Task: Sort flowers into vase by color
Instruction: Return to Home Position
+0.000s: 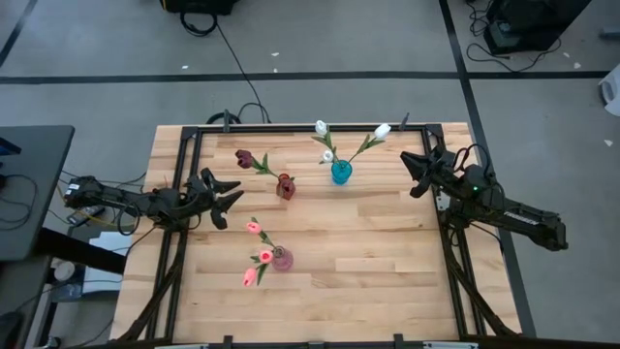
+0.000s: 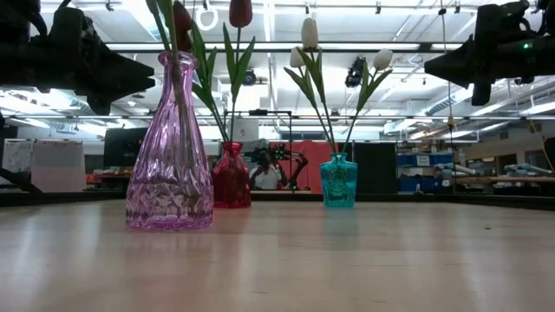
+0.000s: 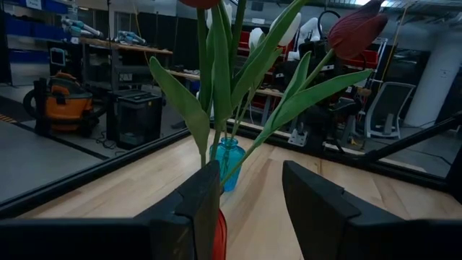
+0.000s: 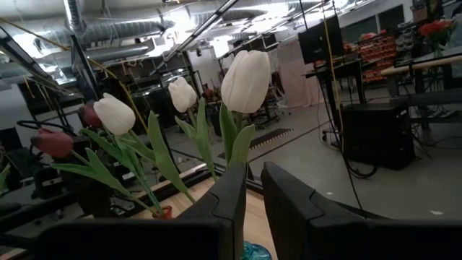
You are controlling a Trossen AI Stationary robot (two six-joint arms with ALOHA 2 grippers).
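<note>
Three small vases stand on the wooden table. The red vase (image 1: 285,186) holds dark maroon tulips (image 1: 244,157). White tulips (image 1: 382,131) stand in the teal vase (image 1: 341,173). The pink vase (image 1: 281,259), nearer the front edge, holds pink tulips (image 1: 254,228). My left gripper (image 1: 232,201) hovers open just left of the red vase, with the maroon tulips' stems (image 3: 216,108) rising right in front of its fingers. My right gripper (image 1: 412,174) hovers right of the teal vase, its fingers a narrow gap apart, facing the white tulips (image 4: 245,78). Both grippers hang high above the tabletop in the low view.
A black metal frame (image 1: 194,136) runs along the table's left, far and right sides. Bare wood (image 1: 378,271) lies right of the pink vase and along the near edge. Cables lie on the floor (image 1: 232,58) beyond the far edge.
</note>
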